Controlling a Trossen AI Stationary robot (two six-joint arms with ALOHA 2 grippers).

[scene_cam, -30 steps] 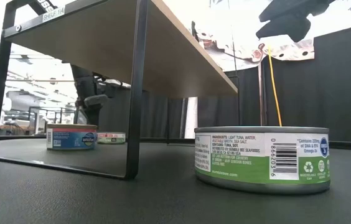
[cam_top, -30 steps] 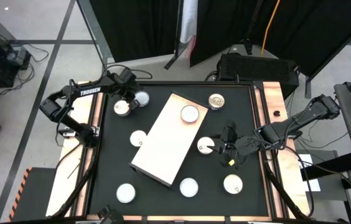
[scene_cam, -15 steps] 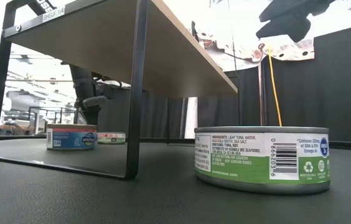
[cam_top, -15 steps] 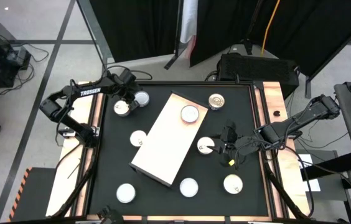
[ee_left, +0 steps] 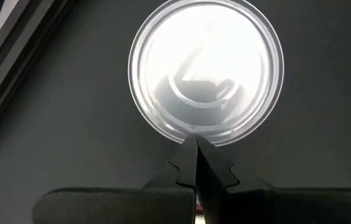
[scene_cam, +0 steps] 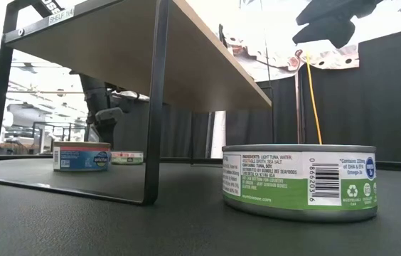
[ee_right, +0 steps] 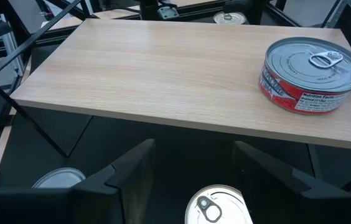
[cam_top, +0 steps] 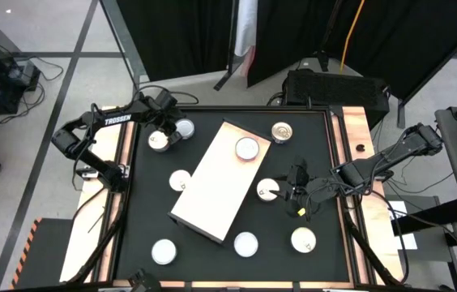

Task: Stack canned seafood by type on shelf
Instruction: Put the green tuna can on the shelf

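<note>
The pale wooden shelf (cam_top: pixel 220 180) stands aslant mid-table on black metal legs (scene_cam: pixel 154 107). One red-labelled tin (ee_right: pixel 312 74) sits on the shelf's far end. Several silver-lidded tins lie on the black tabletop around it, and a golden-topped one (cam_top: pixel 282 131) lies at the far right. My left gripper (cam_top: pixel 169 132) is shut at the far left between two tins (cam_top: pixel 160 141) (cam_top: pixel 184 129); in its wrist view the tips (ee_left: pixel 196 149) stand at the rim of one tin (ee_left: pixel 206 71). My right gripper (ee_right: pixel 194 158) hangs open above a pull-tab tin (ee_right: pixel 216 208), right of the shelf. My left gripper points steeply down, its shut fingertips (ee_left: pixel 188 158) at the nearest edge of the tin's rim (ee_left: pixel 194 135). The tin lies flat on the tabletop. Whether the tips touch the rim I cannot tell.
Loose tins lie near the front edge (cam_top: pixel 164 251) (cam_top: pixel 245 243) (cam_top: pixel 303 239) and left of the shelf (cam_top: pixel 180 180). A green-labelled tin (scene_cam: pixel 300 181) stands close in the low view. Most of the shelf top is bare.
</note>
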